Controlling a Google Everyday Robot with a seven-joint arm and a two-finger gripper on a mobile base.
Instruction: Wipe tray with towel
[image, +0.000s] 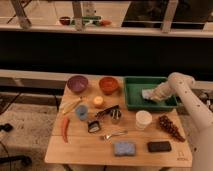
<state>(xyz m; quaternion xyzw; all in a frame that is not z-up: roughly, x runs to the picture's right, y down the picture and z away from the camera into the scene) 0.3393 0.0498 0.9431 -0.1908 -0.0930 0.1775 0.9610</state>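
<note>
The worktop (80, 150) was seen as a light wooden surface carrying every item. The tray (134, 95), green with raised sides, was set at the right rear corner. The white arm (192, 107) was reached in from the right over the tray's right end. The tool (156, 94) was held down inside the tray, at its right half, against the towel (148, 93); how far it was opened could not be told, but the towel was most likely gripped. The towel was found crumpled on the tray floor, right of centre. An orange bowl (108, 84) was placed just left of the tray, and a purple bowl (77, 83) further left. A bunch of dark grapes (170, 127) lay at the right edge, with a white cup (143, 119) beside it. At the front edge a blue sponge (124, 148) and a black block (159, 146) were laid side by side. A red chilli (65, 128) was seen near the left edge.
</note>
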